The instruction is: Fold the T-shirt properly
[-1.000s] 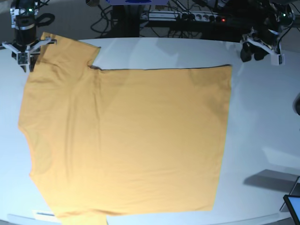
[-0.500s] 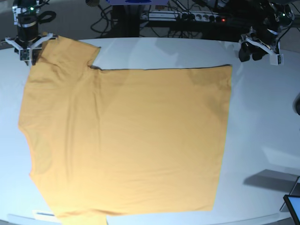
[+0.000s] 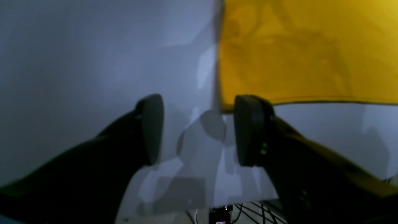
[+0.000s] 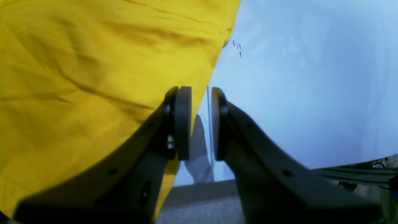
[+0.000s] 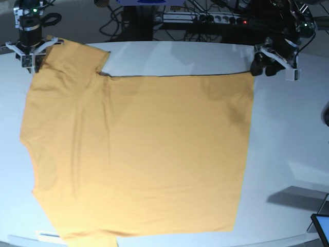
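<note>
The orange-yellow T-shirt lies flat on the white table, its sleeve at the far left. My left gripper is open just beyond the shirt's far right corner. In the left wrist view that corner lies just ahead of the right finger. My right gripper is at the sleeve's left edge. In the right wrist view its jaws stand almost together with nothing between them. The shirt's edge runs beside the left finger.
Cables and a power strip lie behind the table's far edge. A dark screen corner sits at the front right. A small white label lies by the shirt's front left corner.
My left gripper has moved left and closer to the shirt's far right corner. My right gripper shifted slightly along the sleeve's edge a second ago and has since stayed put.
</note>
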`<state>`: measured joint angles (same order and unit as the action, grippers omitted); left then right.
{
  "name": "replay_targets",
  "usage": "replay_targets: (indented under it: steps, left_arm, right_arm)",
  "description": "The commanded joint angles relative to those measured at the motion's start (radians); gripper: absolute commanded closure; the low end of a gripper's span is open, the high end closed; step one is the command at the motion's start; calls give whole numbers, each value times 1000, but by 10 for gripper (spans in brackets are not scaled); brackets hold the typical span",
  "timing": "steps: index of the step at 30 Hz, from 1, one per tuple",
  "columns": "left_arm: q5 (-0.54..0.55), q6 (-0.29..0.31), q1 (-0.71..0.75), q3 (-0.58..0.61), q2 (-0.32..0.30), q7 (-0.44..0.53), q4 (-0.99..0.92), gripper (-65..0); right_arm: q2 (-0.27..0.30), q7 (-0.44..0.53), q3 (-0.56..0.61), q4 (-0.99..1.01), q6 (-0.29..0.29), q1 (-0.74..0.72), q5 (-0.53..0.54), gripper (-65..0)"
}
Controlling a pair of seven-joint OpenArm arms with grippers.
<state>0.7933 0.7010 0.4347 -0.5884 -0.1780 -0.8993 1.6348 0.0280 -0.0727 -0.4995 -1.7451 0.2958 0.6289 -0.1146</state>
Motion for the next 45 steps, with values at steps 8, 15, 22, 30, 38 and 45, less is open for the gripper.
replay_targets:
  steps: [8, 15, 22, 30, 38, 45]
  left_arm:
    - [-13, -3, -24, 83, 21, -33, 0, -343]
    - [-13, -3, -32, 86, 28, -33, -1, -339]
    - [-13, -3, -37, 80, 28, -33, -5, -72]
    - [-13, -3, -55, 80, 27, -33, -97, 0]
    - [-13, -3, -40, 68, 25, -33, -14, 0]
    - [-13, -3, -35, 20, 27, -33, 23, 0]
  right_arm:
    - [8, 26, -6, -20, -5, 9, 2, -103]
    - [8, 26, -8, -20, -5, 9, 2, -103]
    - [8, 26, -8, -20, -5, 7, 2, -103]
    - [8, 26, -8, -20, -5, 6, 2, -103]
    - [11, 24, -8, -17, -5, 4, 2, -103]
    - [13, 23, -9, -13, -5, -17, 2, -109]
